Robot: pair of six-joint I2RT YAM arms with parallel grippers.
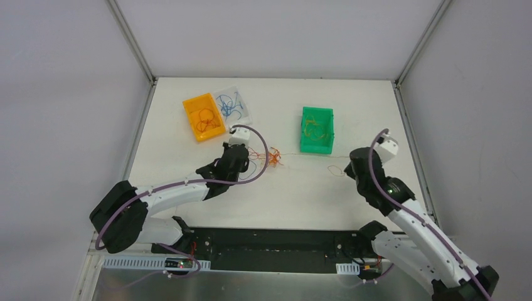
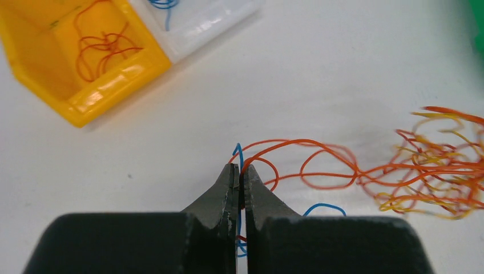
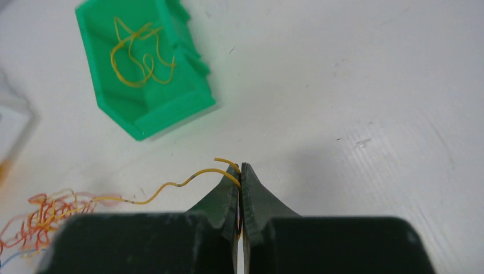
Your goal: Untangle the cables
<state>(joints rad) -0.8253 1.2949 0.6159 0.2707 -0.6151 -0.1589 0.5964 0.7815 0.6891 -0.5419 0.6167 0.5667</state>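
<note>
**CABLE STATION: CURRENT STATE**

**1. Cables.** The main knot of cables point(image 1: 274, 157) hangs above the white worktop point(image 1: 282, 200), near the middle. It sits between the two arms and nearer to the robot than the three bins. The knot mixes orange-red and yellow strands, with a few blue ones at its left side.

**2. Left pincer.** The left pincer point(image 2: 240, 170) is low over the worktop, just left of the knot. Its jaws are pressed together with no visible gap at the tips. An orange-red cable point(image 2: 308, 141) enters the tips, is clamped there, and arcs away to the right into the knot. A blue cable point(image 2: 237, 153) loops just behind the tips and shows again in the slit between the fingers. Whether it is also clamped cannot be told.

**3. Right pincer.** The right pincer point(image 3: 240, 169) is to the right of the knot and nearer to the robot than the green bin. Its jaws are closed on the end of a yellow cable point(image 3: 171, 185). This strand runs in a wavy line to the left, back to the knot.

**4. Bins.**
- The orange bin point(image 1: 204, 117) stands at the far left and holds orange-red strands.
- The clear bin point(image 1: 233, 105) touches the orange bin's right side and holds blue strands.
- The green bin point(image 1: 317, 130) stands apart to the right and holds yellow strands.
</note>
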